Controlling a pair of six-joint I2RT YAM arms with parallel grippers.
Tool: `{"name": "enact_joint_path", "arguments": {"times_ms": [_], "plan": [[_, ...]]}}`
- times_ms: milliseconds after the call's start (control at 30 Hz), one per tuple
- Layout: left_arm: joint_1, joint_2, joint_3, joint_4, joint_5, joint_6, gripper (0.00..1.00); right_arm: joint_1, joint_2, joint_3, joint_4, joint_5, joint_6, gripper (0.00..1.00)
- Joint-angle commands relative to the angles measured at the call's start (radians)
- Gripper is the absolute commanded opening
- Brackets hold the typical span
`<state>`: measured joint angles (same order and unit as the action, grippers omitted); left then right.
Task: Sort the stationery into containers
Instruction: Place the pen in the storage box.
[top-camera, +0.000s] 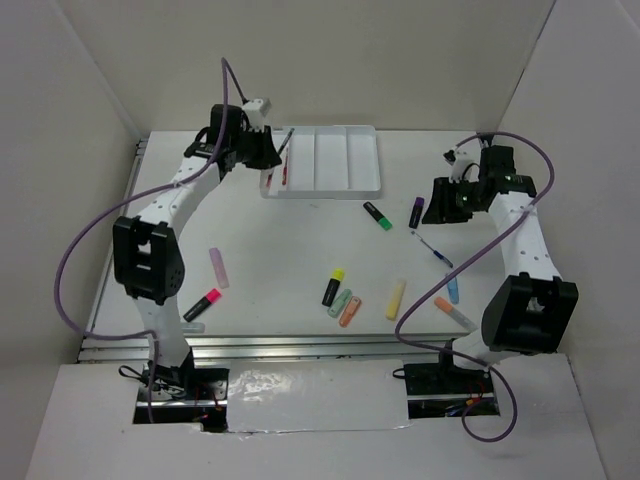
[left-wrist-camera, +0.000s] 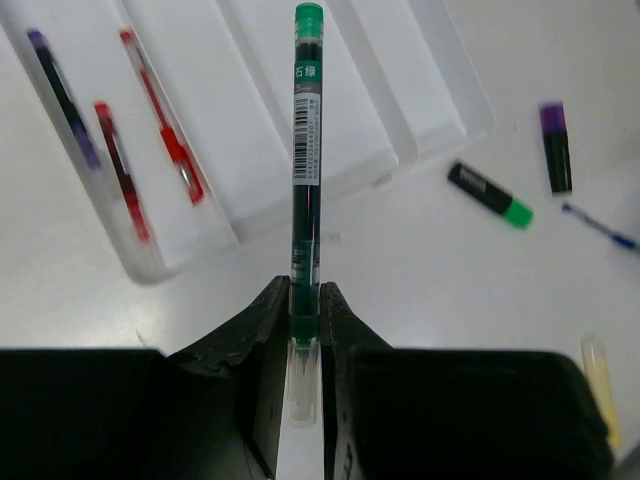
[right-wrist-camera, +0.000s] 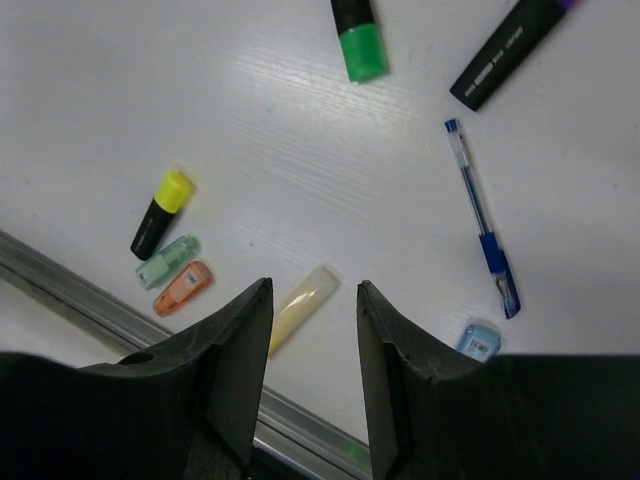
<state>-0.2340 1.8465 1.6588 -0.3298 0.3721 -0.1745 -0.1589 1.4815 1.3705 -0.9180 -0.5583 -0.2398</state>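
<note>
My left gripper is shut on a green pen and holds it above the left end of the white four-compartment tray. A purple pen and two red pens lie at the tray's left end. My right gripper is open and empty above the table. A green-capped highlighter, a purple-capped highlighter and a blue pen lie near it.
On the table lie a yellow-capped highlighter, green, orange, yellow and blue markers, another orange one, a pink marker and a pink-capped highlighter. A metal rail edges the near side.
</note>
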Motion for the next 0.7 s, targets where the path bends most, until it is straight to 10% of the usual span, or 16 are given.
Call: {"name": "enact_joint_path", "arguments": {"times_ms": [0, 433, 667], "plan": [[-0.007, 0.135, 0.181, 0.064, -0.103, -0.19, 0.0, -0.019, -0.061, -0.071, 0.076, 0.046, 0.011, 0.46], [0.036, 0.448, 0.355, 0.187, -0.283, -0.299, 0.02, -0.045, -0.112, -0.166, 0.094, 0.215, -0.016, 0.45], [0.005, 0.507, 0.363, 0.19, -0.349, -0.26, 0.19, -0.044, -0.106, -0.231, 0.126, 0.27, -0.001, 0.45]]}}
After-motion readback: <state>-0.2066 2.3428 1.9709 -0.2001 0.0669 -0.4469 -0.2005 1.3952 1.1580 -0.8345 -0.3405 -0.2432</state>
